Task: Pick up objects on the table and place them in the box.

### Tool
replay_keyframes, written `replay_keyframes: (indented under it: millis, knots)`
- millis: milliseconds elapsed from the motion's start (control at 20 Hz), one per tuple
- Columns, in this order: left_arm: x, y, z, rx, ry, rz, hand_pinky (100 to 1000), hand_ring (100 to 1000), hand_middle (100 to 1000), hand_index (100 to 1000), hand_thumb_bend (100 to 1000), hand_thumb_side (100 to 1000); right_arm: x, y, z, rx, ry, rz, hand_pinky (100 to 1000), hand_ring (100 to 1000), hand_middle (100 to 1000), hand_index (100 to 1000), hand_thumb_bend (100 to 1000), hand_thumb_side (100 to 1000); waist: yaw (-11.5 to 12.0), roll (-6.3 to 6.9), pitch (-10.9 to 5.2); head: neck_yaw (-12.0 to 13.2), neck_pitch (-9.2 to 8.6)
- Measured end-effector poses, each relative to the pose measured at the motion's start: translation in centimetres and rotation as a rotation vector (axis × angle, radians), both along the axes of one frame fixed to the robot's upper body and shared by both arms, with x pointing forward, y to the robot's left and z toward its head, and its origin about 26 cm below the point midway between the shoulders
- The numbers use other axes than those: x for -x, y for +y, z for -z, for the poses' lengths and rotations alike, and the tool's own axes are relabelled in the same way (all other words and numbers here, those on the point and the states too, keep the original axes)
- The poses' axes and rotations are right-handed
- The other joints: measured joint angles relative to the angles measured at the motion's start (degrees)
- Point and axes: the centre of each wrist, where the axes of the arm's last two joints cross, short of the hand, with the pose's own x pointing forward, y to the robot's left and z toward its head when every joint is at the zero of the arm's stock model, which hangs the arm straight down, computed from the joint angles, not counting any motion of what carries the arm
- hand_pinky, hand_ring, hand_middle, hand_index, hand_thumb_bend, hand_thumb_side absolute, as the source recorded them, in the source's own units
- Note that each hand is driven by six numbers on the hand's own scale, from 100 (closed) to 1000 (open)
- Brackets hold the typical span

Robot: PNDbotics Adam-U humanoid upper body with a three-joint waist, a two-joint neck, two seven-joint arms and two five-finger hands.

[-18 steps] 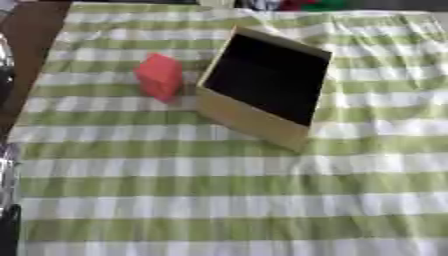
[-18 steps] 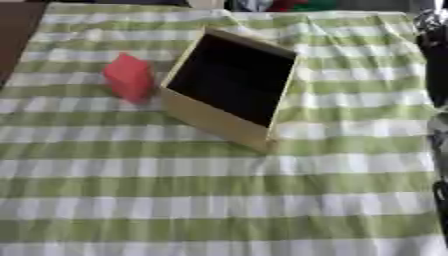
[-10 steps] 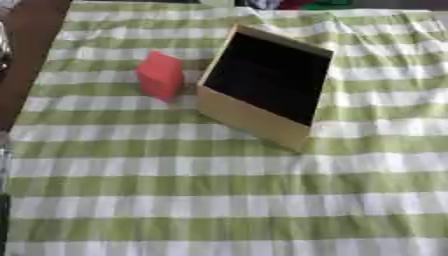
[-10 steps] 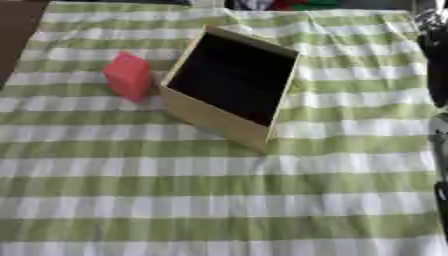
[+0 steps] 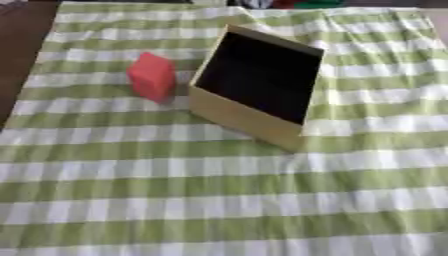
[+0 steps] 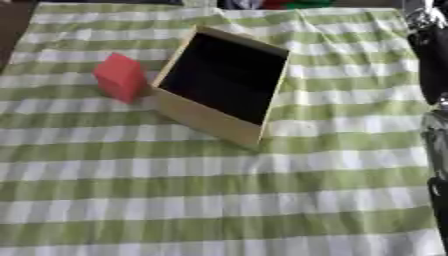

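Lying just left of the box [image 5: 254, 85]: red block [image 5: 152, 76].

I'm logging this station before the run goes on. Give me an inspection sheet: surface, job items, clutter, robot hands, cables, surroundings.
Surface: green and white checked cloth covers the table, with some wrinkles at the far right.
Job items: red block stands on the cloth, just left of the box and not in it. Tan box is open, its dark inside showing nothing.
Clutter: nothing seen on the cloth besides these two.
Robot hands: neither robot hand is visible; only a dark arm part runs along the right edge of the right eye view.
Cables: nothing seen.
Surroundings: dark floor on the left; red and green items past the far edge, too blurred to name.
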Motion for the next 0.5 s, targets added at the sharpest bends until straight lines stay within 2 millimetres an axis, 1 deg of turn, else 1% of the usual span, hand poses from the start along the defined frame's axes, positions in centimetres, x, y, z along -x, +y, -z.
replay_keyframes:
  millis: [200,350,500]
  knots:
    - [-1.3,0.4,-1.4,-0.209,0.106,-0.034,559,626,747,878,343,100,0.0,-0.1,0.1,0.005,0.006,0.002,911,755,696,884,100,541,0.00,0.23,-0.02,0.64,0.03]
    - [-2.5,0.7,-2.6,-0.357,0.185,-0.043,552,640,757,886,338,100,0.0,-0.1,0.2,0.008,0.011,0.001,911,755,696,884,100,541,-0.04,0.42,-0.06,0.81,0.03]
    - [-3.5,1.1,-3.1,-0.449,0.258,-0.037,552,640,757,886,338,100,0.0,0.0,0.2,0.011,0.014,-0.002,911,755,696,884,100,541,-0.07,0.40,-0.14,0.89,0.03]
